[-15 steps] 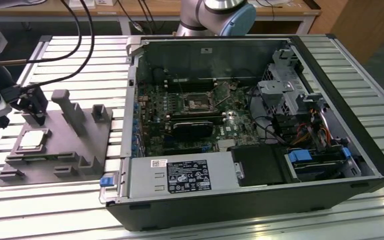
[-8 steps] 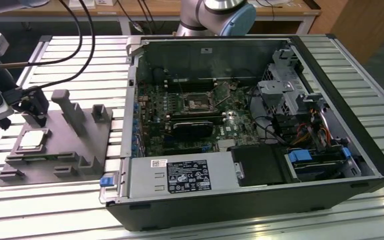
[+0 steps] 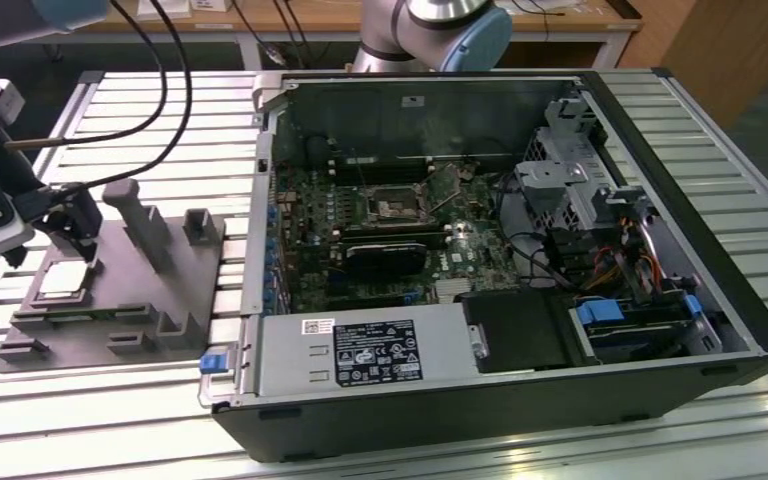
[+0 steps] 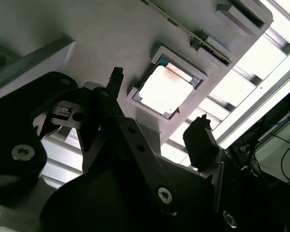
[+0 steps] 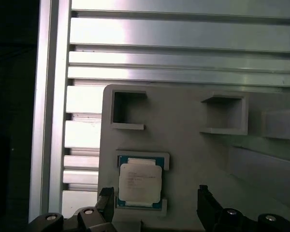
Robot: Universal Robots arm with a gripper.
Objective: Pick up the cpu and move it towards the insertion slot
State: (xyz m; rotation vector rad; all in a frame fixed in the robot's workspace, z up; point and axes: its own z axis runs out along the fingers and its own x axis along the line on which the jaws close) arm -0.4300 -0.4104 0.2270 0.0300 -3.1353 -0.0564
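the black jaws stand wide open and hold nothing. in the first wrist view one dark fingertip [image 5: 105, 199] sits on one side of the small square cpu with the silvery-white metal face and blue-green rim [image 5: 140, 182], and the other on the opposite side, each with a gap of grey showing between it and the chip. the second wrist view shows the same: the two fingertips [image 4: 117, 77] straddle the cpu [image 4: 165, 89] without touching it.

the cpu lies flat in a shallow square recess of the grey moulded block [image 5: 193, 159]. in the exterior view the chip [image 3: 67, 280] rests on the block [image 3: 131, 320] directly below the jaws, near the block's upright posts [image 3: 144, 225].

the block lies on the slatted aluminium desk [image 3: 91, 420], close to the desk's edge at the exterior view's left. beside it, towards the desk's middle, a black open-sided computer case [image 3: 491, 420] lies flat with its green circuit board [image 3: 357, 250] facing up. the insertion slot, a small square socket with a shiny metal frame and a dark centre [image 3: 395, 205], sits on that board, well apart from the cpu and the jaws. a grey and blue arm joint [image 3: 431, 30] shows beyond the case's far side.
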